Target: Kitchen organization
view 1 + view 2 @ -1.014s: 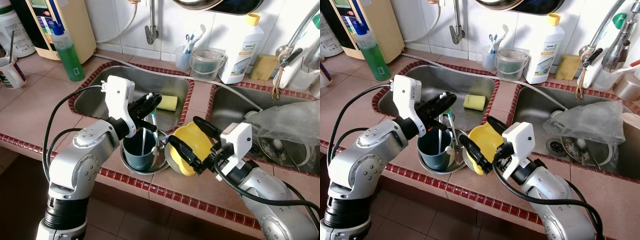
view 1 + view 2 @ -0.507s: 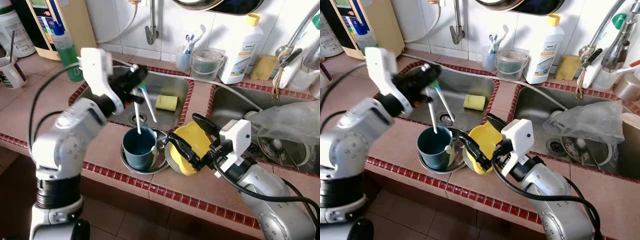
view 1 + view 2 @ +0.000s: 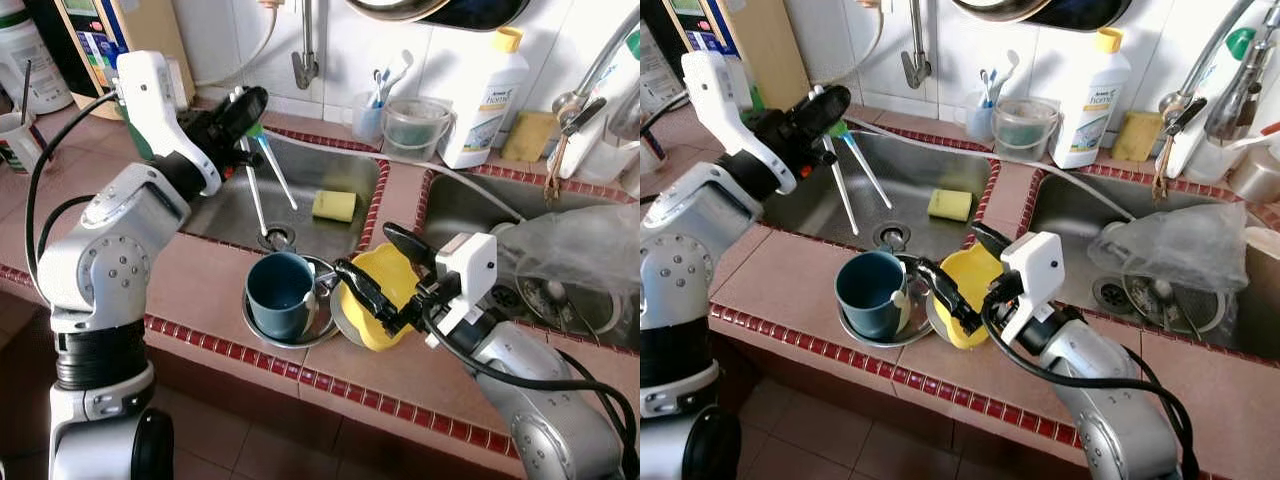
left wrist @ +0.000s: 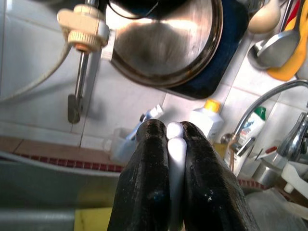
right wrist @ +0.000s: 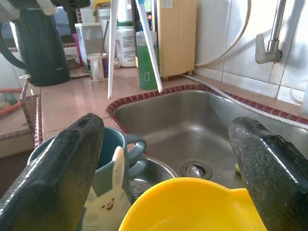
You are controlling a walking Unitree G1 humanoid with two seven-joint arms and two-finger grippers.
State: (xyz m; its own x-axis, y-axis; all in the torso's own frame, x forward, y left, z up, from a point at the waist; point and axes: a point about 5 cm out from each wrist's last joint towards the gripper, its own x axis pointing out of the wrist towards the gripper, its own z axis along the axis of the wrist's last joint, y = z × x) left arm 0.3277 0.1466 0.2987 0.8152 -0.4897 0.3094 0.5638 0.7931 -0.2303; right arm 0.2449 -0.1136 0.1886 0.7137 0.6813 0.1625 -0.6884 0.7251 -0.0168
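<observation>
Overhead, from the left eye, the left gripper [image 3: 243, 108] pinched two toothbrushes [image 3: 262, 175] at about half past eleven from the teal mug [image 3: 279, 293], which stood in a steel bowl [image 3: 322, 318]. At three o'clock of the mug, the right gripper [image 3: 378, 270] was spread around a yellow bowl [image 3: 390, 290]. In the left wrist view, fingers [image 4: 150, 187] clamped a white stem [image 4: 176, 159]. The right wrist view showed wide-apart fingers [image 5: 57, 163] flanking the yellow bowl.
</observation>
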